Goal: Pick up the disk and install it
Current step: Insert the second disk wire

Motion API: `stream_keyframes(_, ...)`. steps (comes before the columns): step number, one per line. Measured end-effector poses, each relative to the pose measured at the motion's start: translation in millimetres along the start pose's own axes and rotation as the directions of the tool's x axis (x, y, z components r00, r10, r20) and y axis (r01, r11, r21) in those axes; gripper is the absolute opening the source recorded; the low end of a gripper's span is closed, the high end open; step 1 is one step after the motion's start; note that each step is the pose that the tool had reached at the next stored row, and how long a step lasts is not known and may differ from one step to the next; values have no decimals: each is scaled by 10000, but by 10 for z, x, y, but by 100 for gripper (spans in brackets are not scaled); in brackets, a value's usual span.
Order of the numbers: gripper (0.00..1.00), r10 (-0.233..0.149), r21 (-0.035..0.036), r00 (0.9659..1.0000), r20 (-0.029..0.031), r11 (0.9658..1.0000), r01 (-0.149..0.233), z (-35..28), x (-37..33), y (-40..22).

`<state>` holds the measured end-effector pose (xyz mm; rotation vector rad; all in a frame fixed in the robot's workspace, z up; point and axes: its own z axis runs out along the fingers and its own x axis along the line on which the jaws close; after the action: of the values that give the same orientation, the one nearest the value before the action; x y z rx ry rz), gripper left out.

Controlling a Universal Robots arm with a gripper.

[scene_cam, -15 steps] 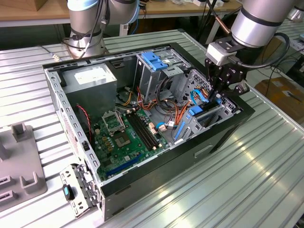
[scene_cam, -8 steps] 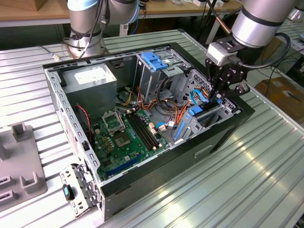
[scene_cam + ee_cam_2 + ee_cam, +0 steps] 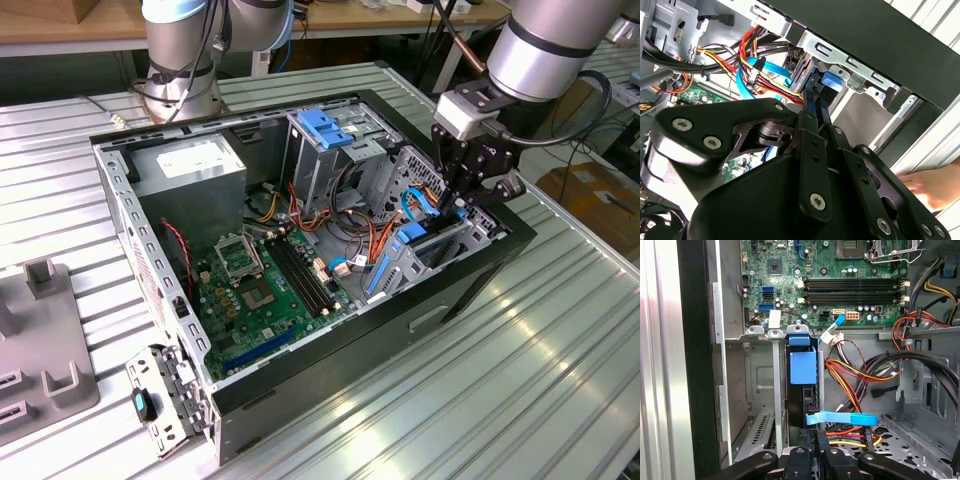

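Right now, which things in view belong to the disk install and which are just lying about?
Belonging to the job:
- the disk, standing on edge in its bay
- the gripper, at the disk's edge
- the computer case

Lying about:
- the power-supply box
- the grey fixture
- the loose bracket

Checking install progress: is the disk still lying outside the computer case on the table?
No. In the first wrist view the disk stands on edge in a drive slot inside the case, with the claw at its end.
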<state>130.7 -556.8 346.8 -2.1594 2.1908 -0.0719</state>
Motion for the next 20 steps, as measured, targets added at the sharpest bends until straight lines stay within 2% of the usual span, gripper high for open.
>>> stream_keyframes(4,16,-184,-2,9998,13,9998,184,0,0,0)
stream_keyframes(20,16,-191,-2,9998,14,9998,191,-10,12,0)
